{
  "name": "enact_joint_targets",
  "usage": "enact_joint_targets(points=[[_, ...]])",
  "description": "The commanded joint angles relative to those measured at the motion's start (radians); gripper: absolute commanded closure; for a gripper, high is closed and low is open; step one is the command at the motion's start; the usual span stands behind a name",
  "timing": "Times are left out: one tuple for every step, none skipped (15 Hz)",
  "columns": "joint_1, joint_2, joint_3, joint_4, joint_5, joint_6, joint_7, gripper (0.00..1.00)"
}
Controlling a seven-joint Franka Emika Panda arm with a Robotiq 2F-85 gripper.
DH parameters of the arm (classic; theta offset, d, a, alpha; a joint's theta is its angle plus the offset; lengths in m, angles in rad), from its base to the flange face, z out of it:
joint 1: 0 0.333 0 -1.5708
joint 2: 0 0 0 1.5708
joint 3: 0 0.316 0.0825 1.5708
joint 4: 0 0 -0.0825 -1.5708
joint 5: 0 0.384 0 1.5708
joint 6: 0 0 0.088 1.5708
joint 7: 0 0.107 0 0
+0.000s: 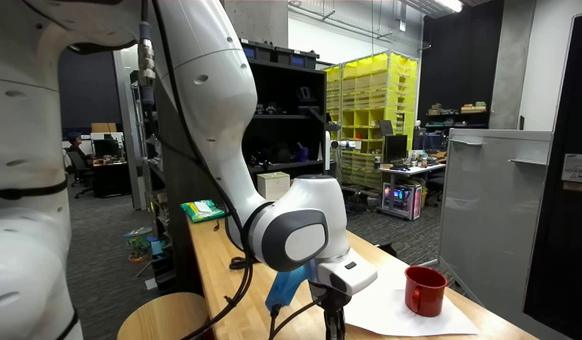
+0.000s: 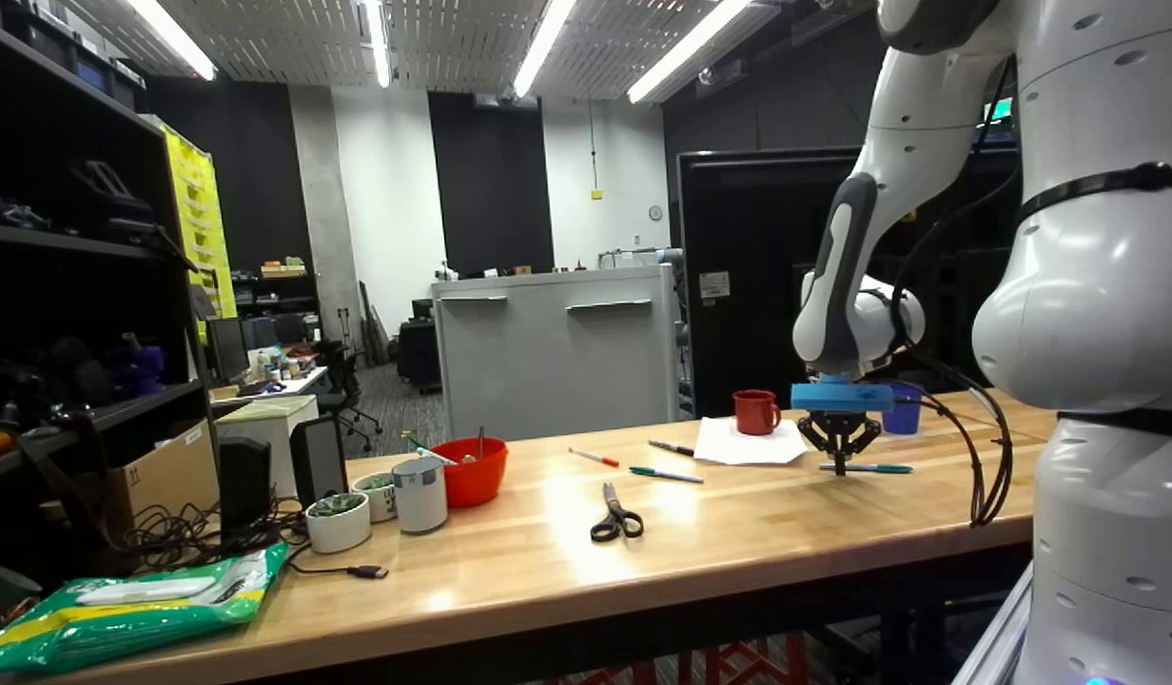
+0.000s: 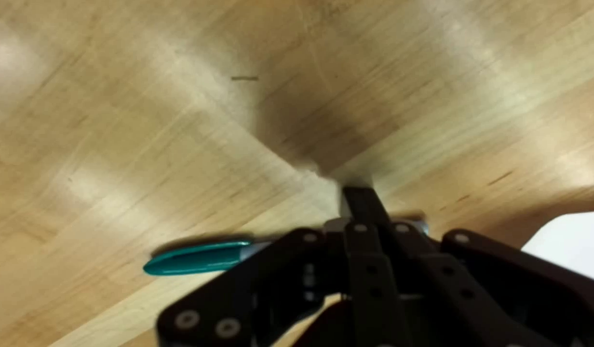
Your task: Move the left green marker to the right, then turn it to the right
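Two green markers lie on the wooden table in an exterior view. The left green marker (image 2: pixel 666 475) rests between the scissors and the white paper. A second green marker (image 2: pixel 888 468) is farther right, partly covered by my gripper (image 2: pixel 840 470), which points straight down at its left end. In the wrist view, a marker's teal cap (image 3: pixel 195 260) shows left of my gripper (image 3: pixel 358 190). The middle of that marker is hidden by the linkage. My fingers are together with nothing between them, and I cannot tell whether they touch the marker.
A red mug (image 2: pixel 755 415) stands on white paper (image 2: pixel 729 452). Around lie a black marker (image 2: pixel 672 447), a red-capped pen (image 2: pixel 594 457) and scissors (image 2: pixel 615 518). A blue cup (image 2: pixel 902 417) stands behind the gripper. A red bowl (image 2: pixel 481 480) and white pots stand to the left.
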Motion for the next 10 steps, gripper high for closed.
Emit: enact_joint_targets(points=[[0.025,0.046,-0.018,0.018,0.073,0.016,-0.056,1.0],[0.026,0.048,-0.018,0.021,0.092,0.015,-0.071,1.0],[0.027,0.049,-0.018,0.023,0.109,0.014,-0.084,1.0],[0.027,0.05,-0.018,0.026,0.129,0.013,-0.099,1.0],[0.026,0.052,-0.018,0.029,0.147,0.013,-0.113,1.0],[0.026,0.054,-0.016,0.032,0.168,0.012,-0.132,1.0],[0.026,0.056,-0.017,0.037,0.183,0.012,-0.145,1.0],[0.026,0.06,-0.018,0.043,0.197,0.011,-0.159,1.0],[0.026,0.063,-0.019,0.048,0.21,0.01,-0.173,1.0],[0.026,0.065,-0.018,0.053,0.224,0.008,-0.187,1.0]])
